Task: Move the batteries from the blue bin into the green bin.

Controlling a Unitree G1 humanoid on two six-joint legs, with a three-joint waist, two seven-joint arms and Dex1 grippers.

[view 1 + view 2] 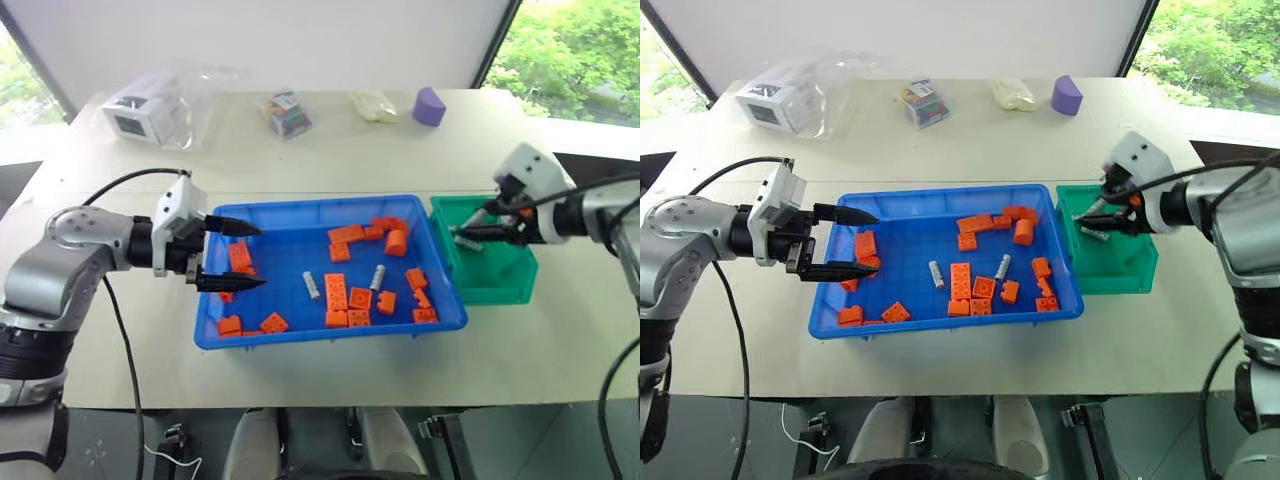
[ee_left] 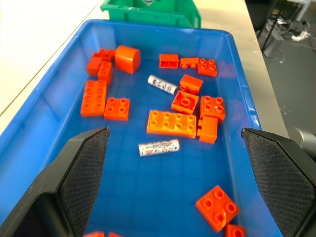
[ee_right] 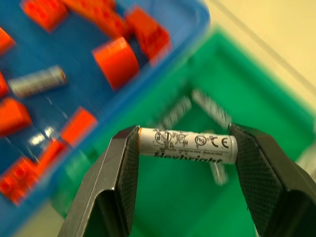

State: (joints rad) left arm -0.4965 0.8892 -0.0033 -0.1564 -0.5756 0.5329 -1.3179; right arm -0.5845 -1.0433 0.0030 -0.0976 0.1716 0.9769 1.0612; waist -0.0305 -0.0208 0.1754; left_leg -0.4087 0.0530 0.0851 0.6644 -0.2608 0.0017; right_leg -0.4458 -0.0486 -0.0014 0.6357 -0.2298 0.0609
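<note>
One silver-grey cylindrical battery (image 3: 186,146) is clamped end to end between the pads of the right tool (image 3: 185,148), which hangs over the small deep teal-green plastic bin (image 1: 500,285). At least two batteries already lie on that bin's floor (image 3: 210,109). Two more batteries (image 2: 159,147) (image 2: 162,84) rest loose on the floor of the large shallow bright blue plastic tray (image 1: 330,335), scattered among orange toy building bricks (image 2: 171,123).

The left tool (image 1: 228,255) stands wide and empty over the tray's left end, holding nothing.

Risks, as judged: the battery is gripped only at its two ends, so a slight tilt could let it slip. The right tool sits near the bin's wall beside the tray; an early release could drop the battery back into the tray or onto the pale counter (image 1: 330,160). The remaining batteries lie close to bricks, so a wide grasp may catch a brick instead.
</note>
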